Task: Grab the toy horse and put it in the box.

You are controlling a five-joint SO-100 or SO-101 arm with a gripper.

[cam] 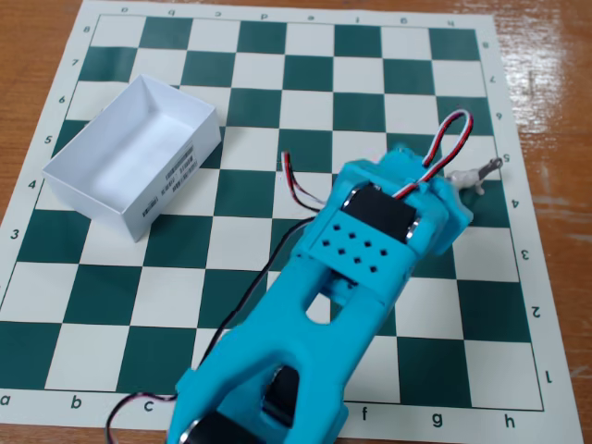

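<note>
The toy horse (474,176) stands on the chessboard's right side near the row 4–5 mark. Only its small grey-white right end and a thin part sticking up to the right show past the arm. My turquoise arm (388,227) reaches diagonally from the bottom edge up to the horse, and its wrist block covers the rest of the figurine. The fingers are hidden under that block, so the fixed view does not show how the jaws stand. The box (171,180), white and lidless, sits at the board's left with nothing visible inside.
A green-and-white chessboard mat (305,102) covers a wooden table (555,83). Red, white and black servo wires (449,139) loop above the wrist. The arm's lower links (268,379) cover the board's bottom centre squares.
</note>
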